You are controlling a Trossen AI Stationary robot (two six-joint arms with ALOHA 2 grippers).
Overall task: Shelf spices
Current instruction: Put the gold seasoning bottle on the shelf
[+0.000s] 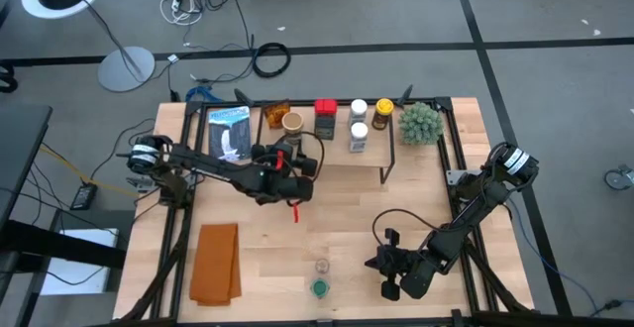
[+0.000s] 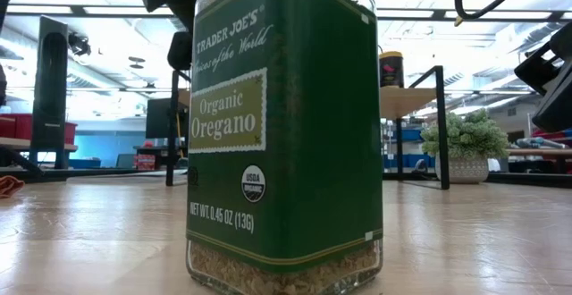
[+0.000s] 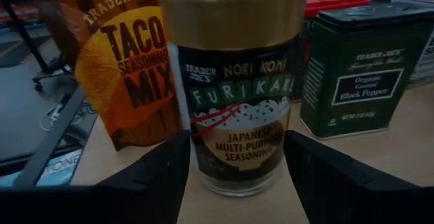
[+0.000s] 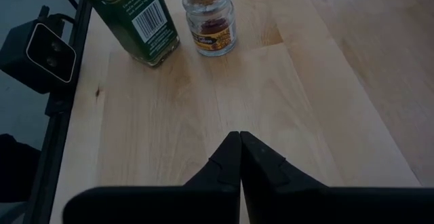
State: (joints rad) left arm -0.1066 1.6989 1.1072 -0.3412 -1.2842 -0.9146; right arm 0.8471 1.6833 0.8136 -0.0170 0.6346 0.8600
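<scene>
The light-wood shelf (image 1: 369,159) on black legs carries a red tin (image 1: 325,109), white-capped jars (image 1: 358,134), a yellow-lidded jar (image 1: 384,106) and an amber one (image 1: 379,124). My left gripper (image 1: 290,147) reaches toward the shelf's left end and is part open around the tan-lidded furikake jar (image 3: 237,108). That jar stands beside a taco mix packet (image 3: 132,68) and a green tin (image 3: 359,75). My right gripper (image 4: 239,142) is shut over the near table, right of the green oregano jar (image 4: 135,20) and a small cork-topped jar (image 4: 210,20). My left gripper has the furikake jar's lower glass body (image 3: 203,163) between its two fingers (image 3: 159,173), one on each side. The fingers come level from the table's near side. The jar is upright, and its base (image 3: 237,190) looks to rest on the wood.
A spiky green plant ball (image 1: 419,122) sits at the shelf's right end. A folded orange cloth (image 1: 216,263) lies near-left on the table, and a blue-and-white packet (image 1: 230,129) far-left. In the low view the oregano jar (image 2: 281,134) stands close to the near edge.
</scene>
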